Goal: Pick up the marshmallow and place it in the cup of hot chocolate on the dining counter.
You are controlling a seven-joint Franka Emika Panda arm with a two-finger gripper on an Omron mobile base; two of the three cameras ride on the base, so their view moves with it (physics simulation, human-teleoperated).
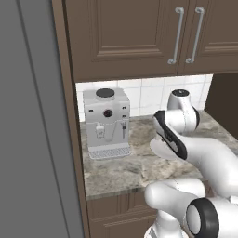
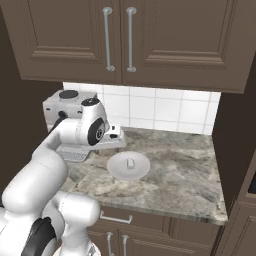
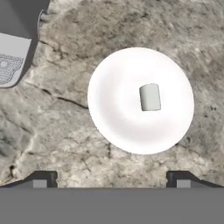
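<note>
Both tips of my gripper stand wide apart, nothing held, hovering above the plate. Marshmallow lies on it, right of centre. Step: approach. Next: shift over it, descend, close.

In the left base view, the right part of the counter is hidden behind the arm. In the right base view, the coffee machine is largely covered by the arm. In the hand view, the coffee machine is cut off by the left edge, and the gripper fingertips are barely seen.
</note>
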